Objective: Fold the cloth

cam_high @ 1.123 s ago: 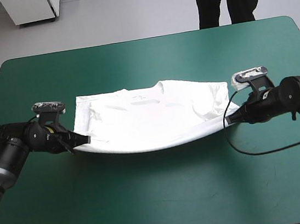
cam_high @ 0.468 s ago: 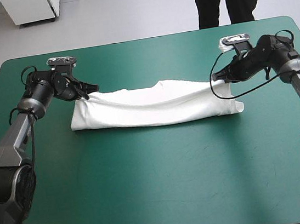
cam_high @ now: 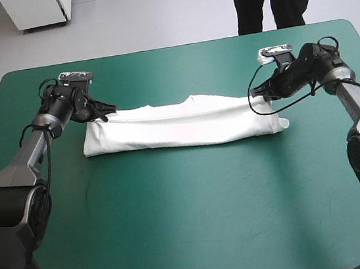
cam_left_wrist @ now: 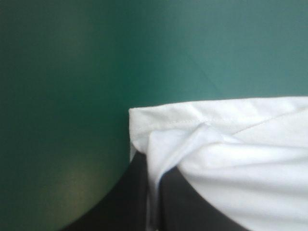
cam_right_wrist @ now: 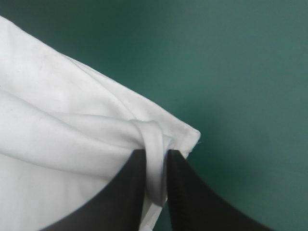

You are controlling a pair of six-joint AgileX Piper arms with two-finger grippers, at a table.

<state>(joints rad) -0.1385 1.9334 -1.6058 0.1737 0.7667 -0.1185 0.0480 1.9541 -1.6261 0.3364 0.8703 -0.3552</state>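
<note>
Between the all-but-closed black fingers of the left gripper (cam_high: 103,113) sits one far corner of the T-shirt (cam_high: 179,126). The right gripper (cam_high: 258,91) is opening at the opposite far corner. The folded band lies flat on the teal-green cover (cam_high: 192,226), extending between the two grippers.

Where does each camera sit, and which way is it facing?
High view: above and behind the robot, facing forward and down at the teal-green table cover; both arms show, left gripper and right gripper at the far corners of the white short-sleeved T-shirt.
Left wrist view: above that wrist, facing along its black fingers, shut on a T-shirt corner.
Right wrist view: likewise, but with the fingers opening at the opposite corner.
Shared: all show T-shirt and cover.
</note>
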